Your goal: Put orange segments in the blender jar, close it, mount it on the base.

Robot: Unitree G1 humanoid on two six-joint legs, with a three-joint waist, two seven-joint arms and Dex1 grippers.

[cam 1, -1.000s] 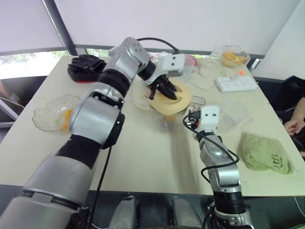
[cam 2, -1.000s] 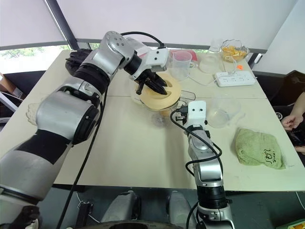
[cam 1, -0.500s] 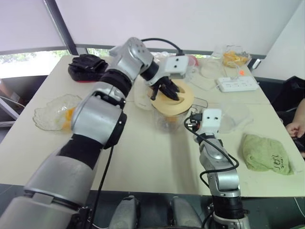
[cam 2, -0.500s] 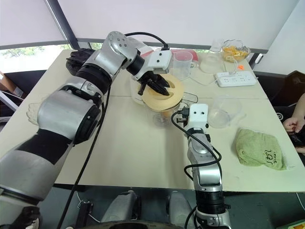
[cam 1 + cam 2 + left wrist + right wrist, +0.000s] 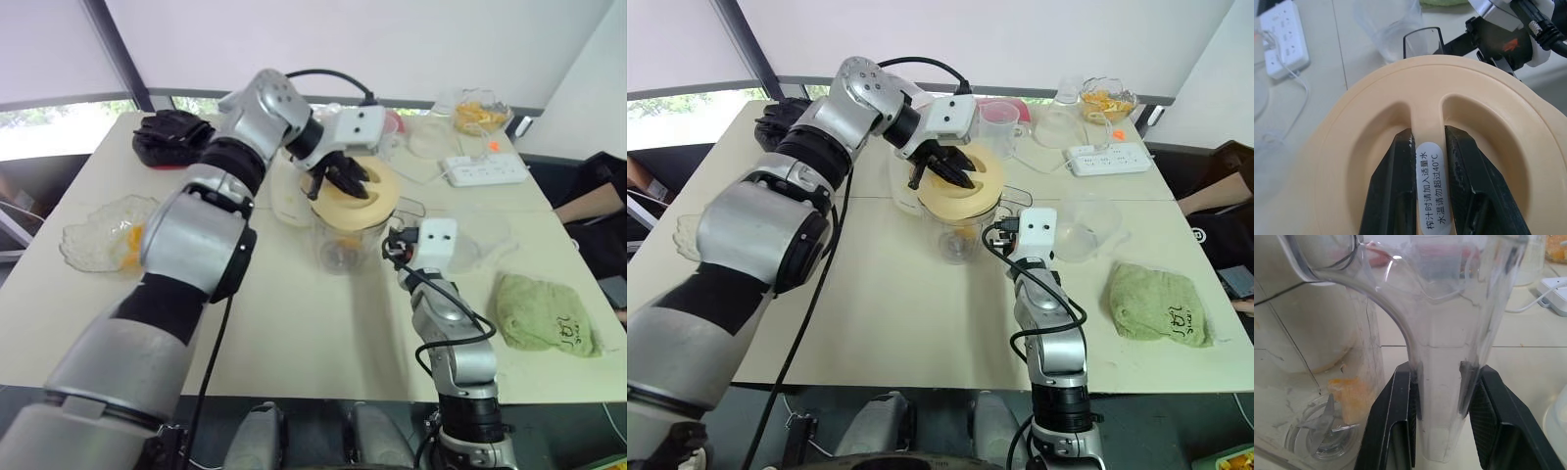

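Clear blender jar [image 5: 343, 240] is standing mid-table, orange segments [image 5: 1350, 390] inside. Left gripper [image 5: 1425, 166] is pinching the yellow lid's [image 5: 1488, 147] ridge; right gripper [image 5: 1442, 401] is clamping the jar's handle [image 5: 1442, 382].

Upright lidded blender jar [image 5: 338, 240], orange segments [image 5: 1349, 391] inside

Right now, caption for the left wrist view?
Left gripper pinching the lid ridge atop the jar.
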